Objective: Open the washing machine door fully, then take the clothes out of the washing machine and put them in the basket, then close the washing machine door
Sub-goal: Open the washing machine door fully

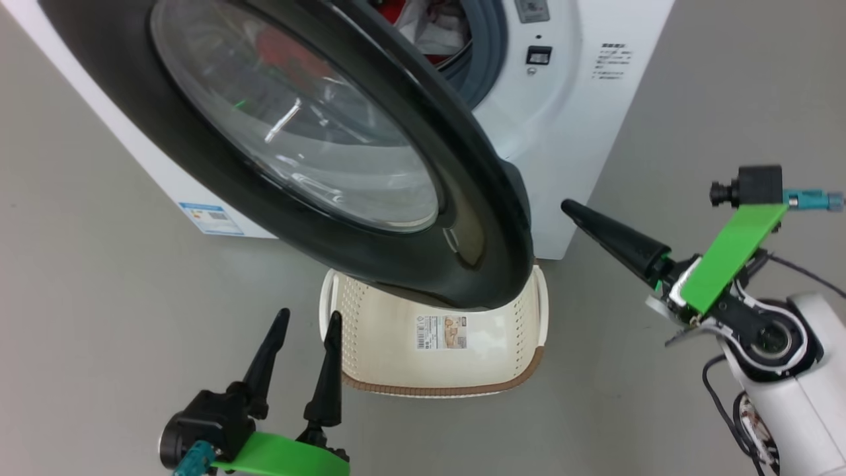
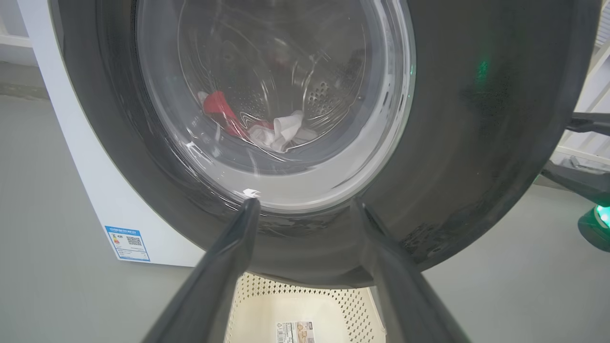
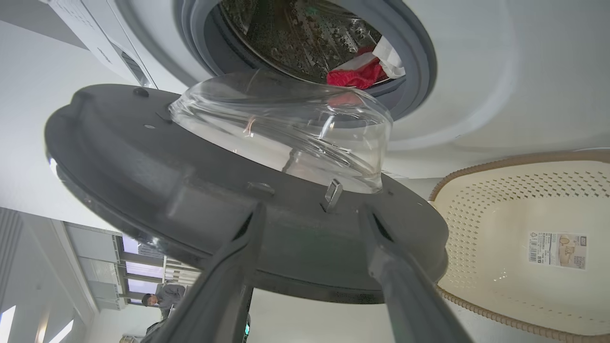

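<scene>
The washing machine door [image 1: 476,198] stands partly open, its black rim hanging over the cream basket [image 1: 396,357] on the floor. Red and white clothes [image 3: 357,74] lie in the drum of the white washing machine [image 1: 568,165]; they also show through the glass [image 2: 267,128]. My right gripper [image 3: 312,212] is open, its fingers a little short of the door's inner edge near the latch [image 3: 332,193]. It points at the rim from the right [image 1: 568,208]. My left gripper [image 1: 309,317] is open and empty, low beside the basket's left handle, facing the door's front [image 2: 306,204].
Grey floor lies around the machine. A blue label [image 1: 210,218] marks the machine's lower front. The basket [image 3: 476,228] sits right under the door's swing. A person [image 3: 162,297] is far off in the background of the right wrist view.
</scene>
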Tool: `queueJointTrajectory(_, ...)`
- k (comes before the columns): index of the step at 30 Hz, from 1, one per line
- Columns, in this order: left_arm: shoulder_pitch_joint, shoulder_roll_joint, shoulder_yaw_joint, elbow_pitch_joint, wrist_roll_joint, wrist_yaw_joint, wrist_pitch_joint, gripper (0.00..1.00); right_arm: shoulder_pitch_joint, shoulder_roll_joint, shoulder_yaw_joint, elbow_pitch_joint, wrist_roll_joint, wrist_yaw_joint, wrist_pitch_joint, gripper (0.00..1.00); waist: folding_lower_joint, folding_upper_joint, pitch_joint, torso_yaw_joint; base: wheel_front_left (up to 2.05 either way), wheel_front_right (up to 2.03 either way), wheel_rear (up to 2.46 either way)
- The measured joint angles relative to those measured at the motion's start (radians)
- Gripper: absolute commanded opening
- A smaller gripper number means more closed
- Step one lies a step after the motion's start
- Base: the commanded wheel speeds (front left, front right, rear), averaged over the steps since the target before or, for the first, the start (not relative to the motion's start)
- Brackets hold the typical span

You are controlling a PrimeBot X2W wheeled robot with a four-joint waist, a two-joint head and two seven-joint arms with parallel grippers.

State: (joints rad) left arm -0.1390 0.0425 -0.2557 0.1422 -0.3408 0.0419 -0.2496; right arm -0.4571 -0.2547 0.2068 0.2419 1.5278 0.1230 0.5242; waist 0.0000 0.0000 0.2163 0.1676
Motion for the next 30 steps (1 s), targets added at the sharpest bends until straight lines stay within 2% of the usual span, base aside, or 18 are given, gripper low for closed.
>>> queueJointTrajectory(10,0.039,0.000,0.044,0.012,0.042,-0.034,0.000,1.00,0.098,-0.017,0.006,-0.002,-0.003,0.000,-0.116,1.00,0.0000,0.0000,-0.026,-0.048,0.00,0.00,0.00)
queueJointTrajectory(21,0.052,0.000,0.093,0.015,0.068,-0.044,0.000,1.00,0.203,-0.032,0.012,0.005,-0.014,0.000,-0.248,1.00,-0.0001,0.0000,-0.044,-0.090,0.00,0.00,0.00)
queueJointTrajectory(30,0.060,0.000,0.111,0.021,0.076,-0.051,0.000,1.00,0.272,-0.076,0.074,0.050,-0.070,0.000,-0.400,1.00,-0.0001,0.0000,-0.055,-0.109,0.00,0.00,0.00)
